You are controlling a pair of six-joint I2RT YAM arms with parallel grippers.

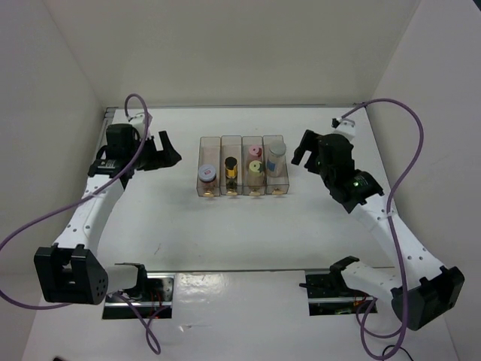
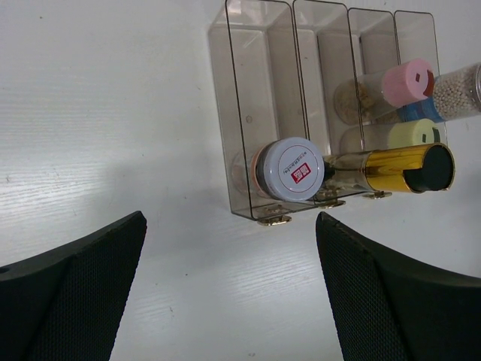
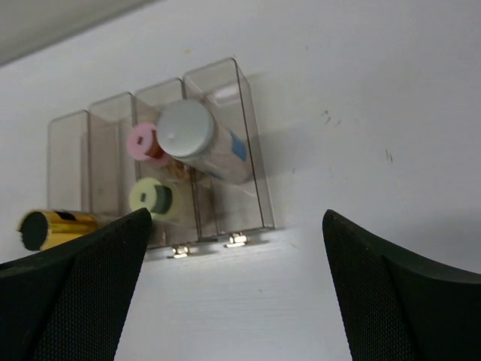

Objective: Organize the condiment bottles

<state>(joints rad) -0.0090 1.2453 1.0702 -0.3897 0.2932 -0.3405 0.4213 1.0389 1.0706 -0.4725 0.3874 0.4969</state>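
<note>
Condiment bottles, five in count, all stand inside the clear tray point(image 1: 210, 143) at the middle of the table point(image 1: 150, 233); none lies outside it. The slot at the tray's end nearest the left arm holds the jar with the pink-white lid point(image 2: 291, 168), set at the near end of that slot. The next slot holds the gold jar with the black cap point(image 1: 231, 170). The third slot holds two: the jar with the pink lid point(image 1: 254, 152) toward the tray's far end and the jar with the yellow-green lid point(image 1: 255, 167) just in front of it, so close that I cannot tell whether they touch. That doubling is judged a necessity, with five jars against four slots. The end slot nearest the right arm holds the taller jar with the grey lid point(image 3: 185, 129), its top above the tray wall. All appear upright. The left gripper point(image 1: 171, 153) hangs off the tray's left side, apart from it, jaws spread wide and holding nothing; its wrist view shows only bare table between the fingers point(image 2: 75, 293). The right gripper point(image 1: 301, 153) hangs off the tray's right side, near the end slot but not touching it, likewise wide open and empty. Both point inward at the tray, a stance suited to a final check or a withdrawal. Judgement: sorting looks complete or very nearly so, and no jar calls for a further grasp.
</note>
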